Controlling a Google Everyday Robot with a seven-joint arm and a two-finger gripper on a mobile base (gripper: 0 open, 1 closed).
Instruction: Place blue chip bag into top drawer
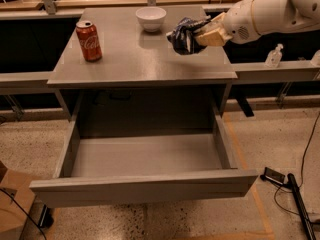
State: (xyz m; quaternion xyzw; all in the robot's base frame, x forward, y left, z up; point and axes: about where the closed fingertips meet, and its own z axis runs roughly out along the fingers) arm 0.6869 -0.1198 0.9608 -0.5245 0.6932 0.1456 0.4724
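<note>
The blue chip bag (183, 35) is crumpled in my gripper (200, 33), lifted just above the right part of the grey table top (130, 59). The gripper comes in from the right on a white arm and its tan fingers (212, 33) are shut on the bag's right side. The top drawer (145, 186) is pulled fully open below the table front, wide and shallow, with nothing inside it. The bag hangs well behind and above the drawer's open space.
A red soda can (88, 40) stands on the table's left side. A white bowl (151, 18) sits at the back middle. A clear bottle (274, 57) stands on a ledge at the right. A cardboard box (12, 204) and cables (292, 194) lie on the floor.
</note>
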